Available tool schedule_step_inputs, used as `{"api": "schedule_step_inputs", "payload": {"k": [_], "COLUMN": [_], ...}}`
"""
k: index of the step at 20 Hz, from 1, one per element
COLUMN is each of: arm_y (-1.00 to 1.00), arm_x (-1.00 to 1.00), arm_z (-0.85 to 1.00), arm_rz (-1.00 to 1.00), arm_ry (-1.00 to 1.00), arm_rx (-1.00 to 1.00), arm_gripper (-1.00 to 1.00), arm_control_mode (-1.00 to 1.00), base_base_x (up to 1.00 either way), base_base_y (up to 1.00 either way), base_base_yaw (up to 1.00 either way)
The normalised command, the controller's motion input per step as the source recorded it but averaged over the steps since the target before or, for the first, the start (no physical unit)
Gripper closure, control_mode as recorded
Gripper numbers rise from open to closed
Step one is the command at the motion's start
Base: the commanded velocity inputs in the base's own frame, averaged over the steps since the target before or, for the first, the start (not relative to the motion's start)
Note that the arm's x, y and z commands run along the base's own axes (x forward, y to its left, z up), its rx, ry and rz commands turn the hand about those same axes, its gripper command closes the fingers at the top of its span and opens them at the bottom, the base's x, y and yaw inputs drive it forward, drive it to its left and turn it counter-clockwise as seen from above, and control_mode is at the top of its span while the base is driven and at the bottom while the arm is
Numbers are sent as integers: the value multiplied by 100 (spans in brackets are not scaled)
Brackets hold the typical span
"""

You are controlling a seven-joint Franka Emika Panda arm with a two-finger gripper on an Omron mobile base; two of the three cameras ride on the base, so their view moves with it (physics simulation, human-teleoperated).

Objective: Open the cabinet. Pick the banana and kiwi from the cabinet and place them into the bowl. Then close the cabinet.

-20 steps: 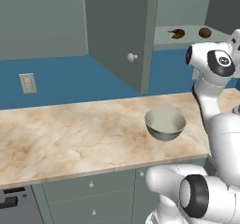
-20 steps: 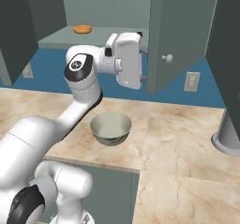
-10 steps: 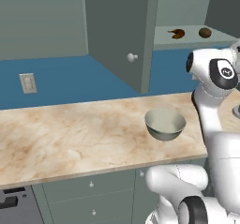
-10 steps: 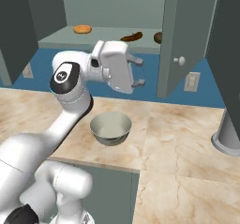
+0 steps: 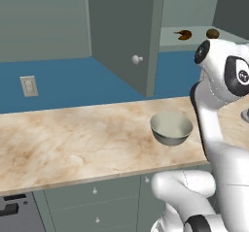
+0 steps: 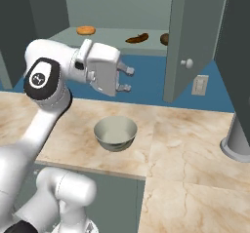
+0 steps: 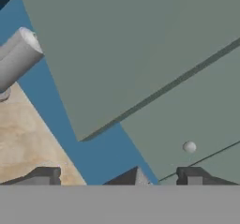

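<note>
Blue wall runs behind a marbled beige worktop (image 6: 195, 149), with grey-green drawer fronts (image 5: 97, 207) below its front edge. Above it hangs the cabinet (image 6: 193, 37), both doors swung open so that its pale shelf (image 6: 117, 34) shows; one door (image 5: 121, 32) with a small round white knob (image 5: 136, 59) juts out over the worktop in the left base view. A white wall outlet (image 5: 28, 86) sits on the blue wall to the left.

On the worktop stands the bowl (image 6: 115, 133), grey outside and pale inside, holding nothing. The gripper (image 6: 126, 79) hangs in the air above and in front of the bowl, pointing sideways toward the open door, its jaws spread wide and gripping nothing.

Up on the shelf lies the banana (image 6: 136, 38), a dark brown crescent, with the kiwi (image 6: 165, 39) near it, partly hidden by the door edge in the right base view. Farther along the same shelf rests a flat orange-brown item (image 6: 86, 30), too small to name.

A grey cylinder (image 6: 238, 139) stands at the worktop's right end.
</note>
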Motion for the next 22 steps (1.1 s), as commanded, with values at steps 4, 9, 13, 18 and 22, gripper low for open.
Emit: {"api": "schedule_step_inputs", "payload": {"k": [4, 9, 13, 18, 22], "arm_y": [0, 1, 6, 25, 33], "arm_x": [-22, -6, -1, 0, 0], "arm_z": [13, 14, 26, 21, 0], "arm_rz": [0, 0, 0, 0, 0], "arm_ry": [-36, -42, -38, -37, -28], "arm_rx": [39, 37, 38, 31, 24], "arm_gripper": [-100, -100, -100, -100, -100], "arm_control_mode": [-100, -100, -100, -100, -100], "base_base_x": [0, 0, 0, 0, 0], "base_base_y": [0, 0, 0, 0, 0], "base_base_yaw": [0, 0, 0, 0, 0]}}
